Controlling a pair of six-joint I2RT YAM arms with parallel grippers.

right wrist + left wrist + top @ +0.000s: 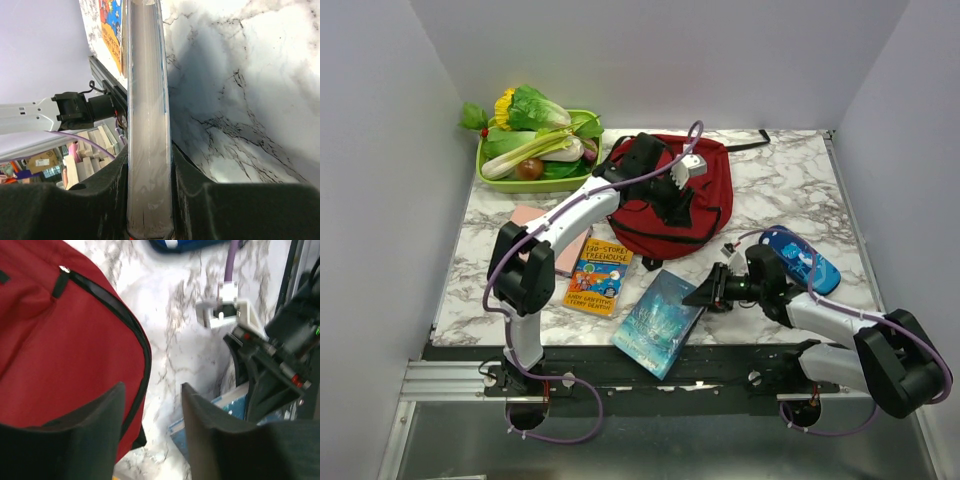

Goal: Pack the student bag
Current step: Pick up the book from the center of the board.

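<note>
No packing evident: right tool (pixel 705 294) clenched on blue book (pixel 658 322), left tool (pixel 152 407) released over bag (pixel 712 188); orange book (pixel 600 277), case (pixel 801 259) outside.

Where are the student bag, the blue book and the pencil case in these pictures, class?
student bag (pixel 710 190), top external view, red front panel
blue book (pixel 658 322), top external view, middle of cover
pencil case (pixel 825 272), top external view, right end

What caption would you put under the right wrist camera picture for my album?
Right gripper closed on a book by its page edge, with the marble table beside it.
</note>
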